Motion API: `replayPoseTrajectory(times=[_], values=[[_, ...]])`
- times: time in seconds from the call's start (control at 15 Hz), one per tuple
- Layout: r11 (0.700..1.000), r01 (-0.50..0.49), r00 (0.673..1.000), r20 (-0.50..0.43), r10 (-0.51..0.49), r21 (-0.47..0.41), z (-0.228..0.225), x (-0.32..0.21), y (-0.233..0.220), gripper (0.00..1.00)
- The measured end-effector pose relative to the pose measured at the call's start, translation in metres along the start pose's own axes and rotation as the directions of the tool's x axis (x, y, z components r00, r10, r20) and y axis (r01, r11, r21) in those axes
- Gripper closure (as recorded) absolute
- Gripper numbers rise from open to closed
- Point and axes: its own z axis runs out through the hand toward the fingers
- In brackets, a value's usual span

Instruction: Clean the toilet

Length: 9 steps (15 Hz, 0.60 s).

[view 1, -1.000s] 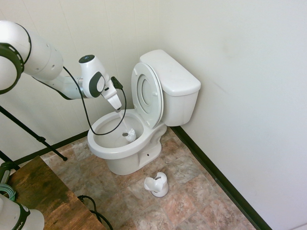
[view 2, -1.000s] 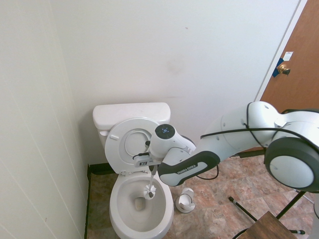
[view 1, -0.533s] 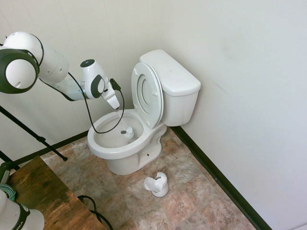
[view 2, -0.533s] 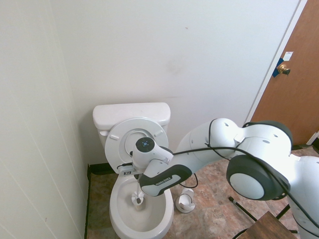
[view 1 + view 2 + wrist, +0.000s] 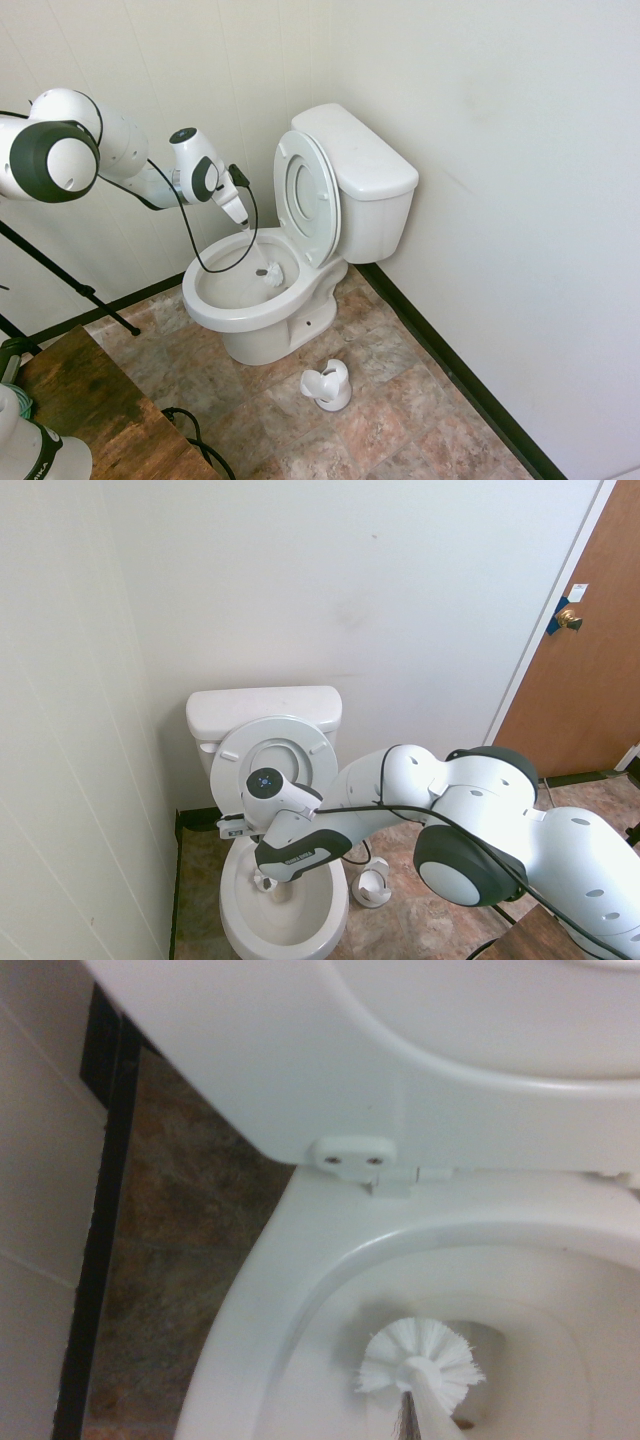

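The white toilet [image 5: 252,305] stands in the corner with its seat and lid [image 5: 305,195] raised against the tank [image 5: 360,165]. My gripper [image 5: 242,220] hangs over the bowl's far rim, on the side wall's side, shut on the thin handle of a white toilet brush. The brush head [image 5: 270,276] is down inside the bowl near the drain. In the second exterior view the brush head [image 5: 265,883] sits at the left side of the bowl [image 5: 300,935], partly behind my hand. The wrist view shows the bristle head [image 5: 420,1362] under the bowl's rim [image 5: 300,1260].
A small white brush holder [image 5: 327,386] stands on the tiled floor in front of the toilet, to its right. Walls close in behind and on one side. A wooden table [image 5: 90,400] is at the near left. A brown door [image 5: 590,650] is off to the right.
My arm has swung toward the side wall, and the brush head has swept across the bowl from the middle to the wall side. The grip is unchanged.
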Motion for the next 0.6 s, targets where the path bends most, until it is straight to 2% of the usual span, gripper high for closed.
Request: replayPoseTrajectory(times=[0.33,0.6], values=[[0.999,0.033,0.999,0.018,-0.033,-0.021,0.003,-0.038,0.010,1.00],[0.999,0.036,0.998,0.047,-0.035,-0.007,0.002,-0.058,0.041,1.00]])
